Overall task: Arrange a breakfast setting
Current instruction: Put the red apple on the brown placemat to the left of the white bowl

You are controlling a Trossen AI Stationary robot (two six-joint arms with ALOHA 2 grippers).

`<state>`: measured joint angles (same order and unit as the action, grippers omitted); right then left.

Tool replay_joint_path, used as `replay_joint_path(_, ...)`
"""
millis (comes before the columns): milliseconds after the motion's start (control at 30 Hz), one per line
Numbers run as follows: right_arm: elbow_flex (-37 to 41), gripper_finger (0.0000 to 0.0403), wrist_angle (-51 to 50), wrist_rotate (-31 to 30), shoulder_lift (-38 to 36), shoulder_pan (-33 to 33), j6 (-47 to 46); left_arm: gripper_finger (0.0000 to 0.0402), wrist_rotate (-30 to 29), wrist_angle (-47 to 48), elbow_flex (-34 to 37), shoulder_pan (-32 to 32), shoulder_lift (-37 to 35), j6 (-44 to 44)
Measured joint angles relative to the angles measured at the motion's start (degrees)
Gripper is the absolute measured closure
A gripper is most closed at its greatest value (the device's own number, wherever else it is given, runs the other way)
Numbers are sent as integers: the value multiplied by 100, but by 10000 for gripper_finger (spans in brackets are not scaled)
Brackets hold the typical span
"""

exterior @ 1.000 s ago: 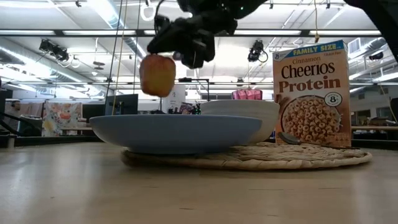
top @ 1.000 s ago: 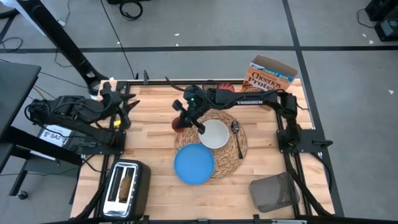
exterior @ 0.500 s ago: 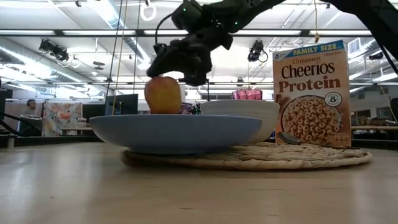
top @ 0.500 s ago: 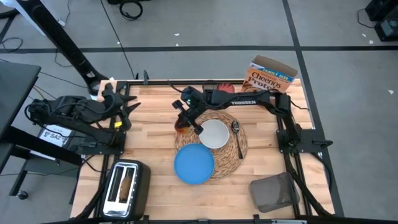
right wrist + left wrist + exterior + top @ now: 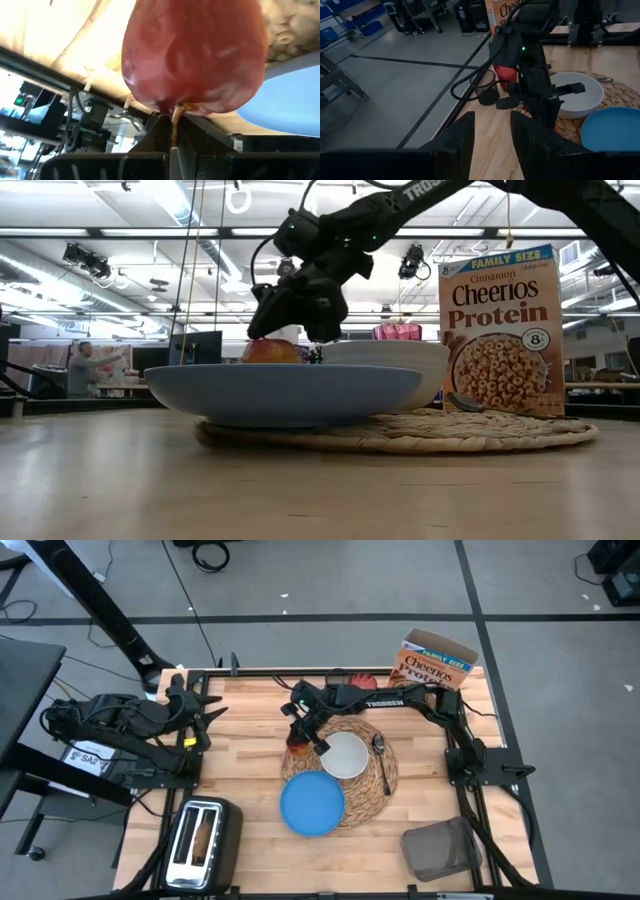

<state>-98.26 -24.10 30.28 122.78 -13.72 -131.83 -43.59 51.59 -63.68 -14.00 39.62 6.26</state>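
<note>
we lower the red-yellow apple (image 5: 296, 744), pinched by its stem in the closed right gripper (image 5: 303, 736), over the left rim of the round woven straw placemat (image 5: 375, 787), near the table's middle; release should follow. left gripper (image 5: 205, 719) waits half-open, empty.

Right gripper (image 5: 303, 736) low over table centre, jaws pinched; left gripper (image 5: 210, 712) parked at left edge.

From overhead you look straight down on the whole table (image 5: 250, 770) and both arms. At tabletop level you look across the blue plate (image 5: 285, 392) into the room. Your left wrist camera watches from well back, while the right one sits close against the apple (image 5: 192, 55). All four share that plate.
</note>
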Motion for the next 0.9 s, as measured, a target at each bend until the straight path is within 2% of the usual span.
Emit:
replay_joint_path(600,90,383,-249,-39,-2,-72,338,269,36,-83,0,0,0,-94)
replay_joint_path(900,90,347,-273,-143,-4,-72,451,269,36,-120,0,0,0,55)
